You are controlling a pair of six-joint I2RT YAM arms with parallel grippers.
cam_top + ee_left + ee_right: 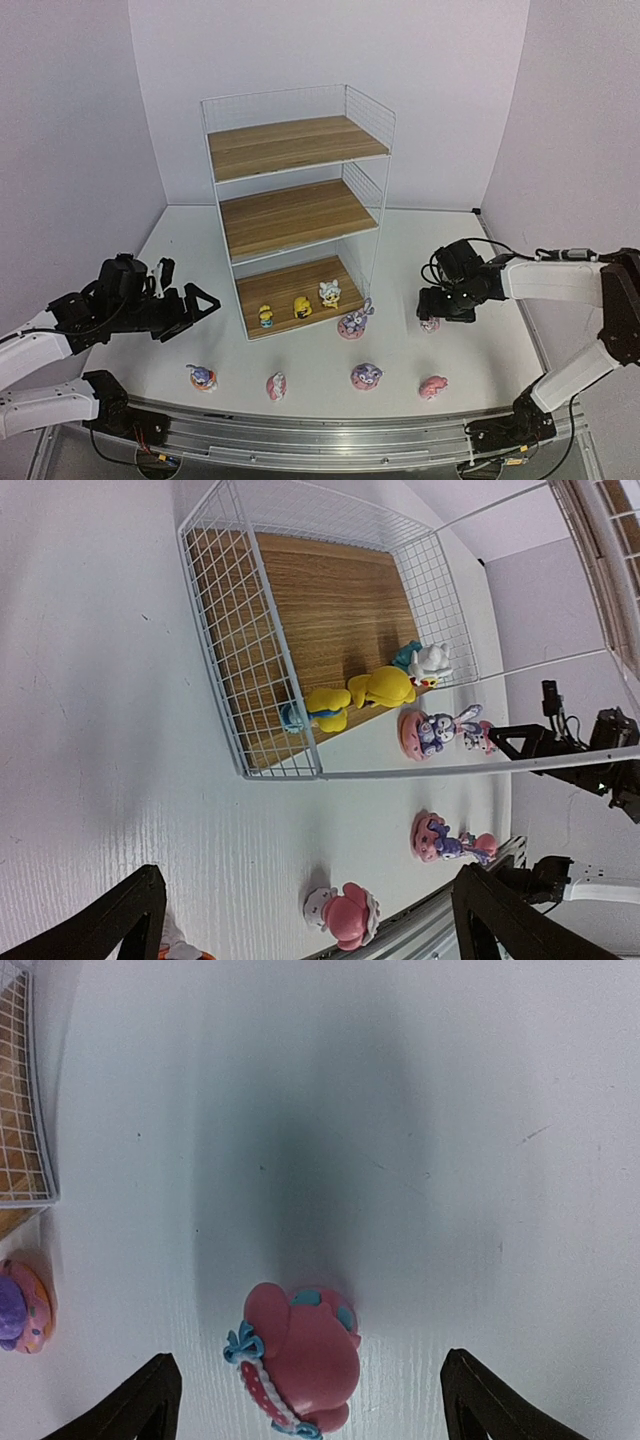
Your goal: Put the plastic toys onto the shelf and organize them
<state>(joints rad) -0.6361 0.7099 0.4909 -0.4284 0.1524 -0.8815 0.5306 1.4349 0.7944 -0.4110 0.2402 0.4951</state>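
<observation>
Right gripper: jaws wide apart, low over a pink hatted figure on the table, right of the shelf. Fingers flank the figure on both sides without touching it; nothing gripped.

Left gripper: fully spread, empty, hovering left of the shelf.

Bottom board: three small yellow and white figures along its front edge. Upper two boards bare.

One purple bunny stands on the table just beside the shelf's front right corner.
</observation>
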